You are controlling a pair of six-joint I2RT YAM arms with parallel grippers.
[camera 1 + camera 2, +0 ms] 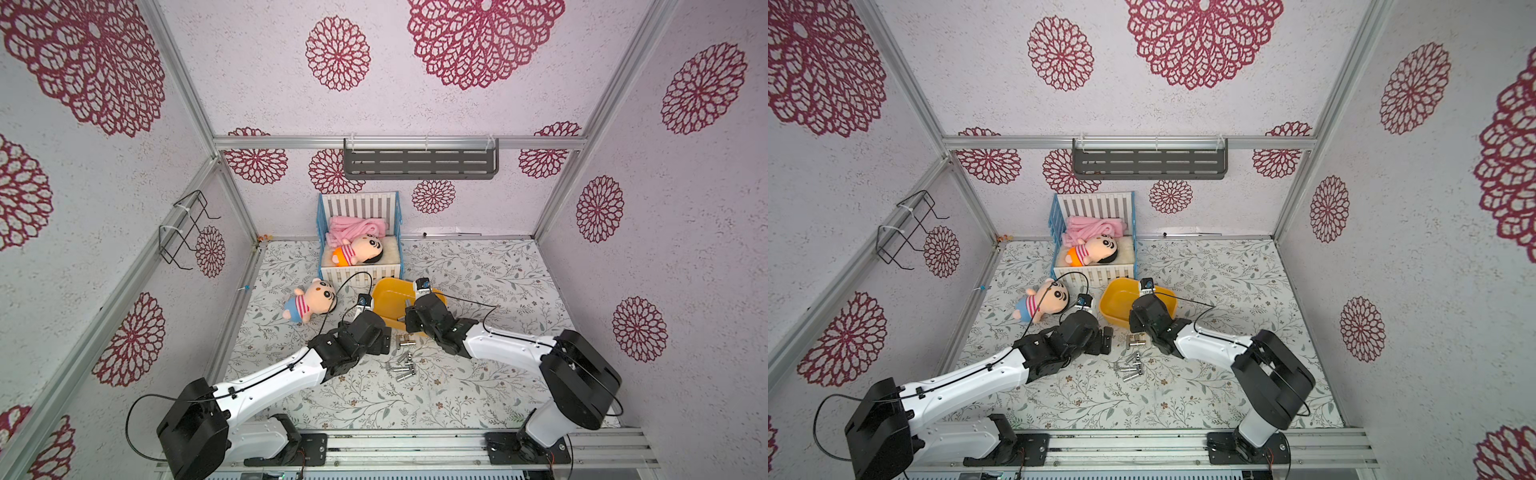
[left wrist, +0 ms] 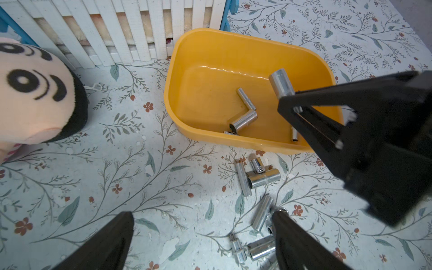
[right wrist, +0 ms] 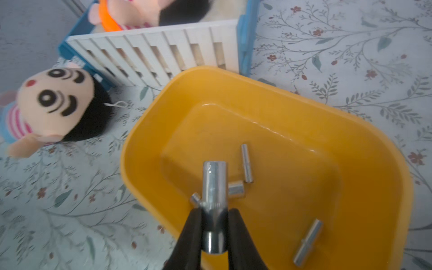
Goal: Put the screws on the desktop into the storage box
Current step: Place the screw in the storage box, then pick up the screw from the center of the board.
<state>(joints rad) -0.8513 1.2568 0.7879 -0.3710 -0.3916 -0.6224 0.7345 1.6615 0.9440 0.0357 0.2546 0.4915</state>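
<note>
One yellow storage box [image 2: 176, 70] holds four screws [image 2: 243, 121], and a fifth is pinched in the right end effector [image 3: 214, 210]. At least six more lie on the desk [image 2: 140, 187], a few partly hidden, so uncounted. Two plush dolls [image 1: 309, 301], one crib [image 1: 361, 274], one pink blanket [image 1: 357, 230].

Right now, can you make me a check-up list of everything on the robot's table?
Surface: leafy-print desktop, flat.
Job's things: yellow storage box holds a few screws; more screws lie on the desktop beside it.
Clutter: plush doll beside toy crib; second doll and pink blanket inside.
Claws: left claw open near the loose screws; right claw shut on a screw over the box.
Cables: black cable loops above the left arm.
Surroundings: flowered walls, grey shelf, wire rack.
</note>
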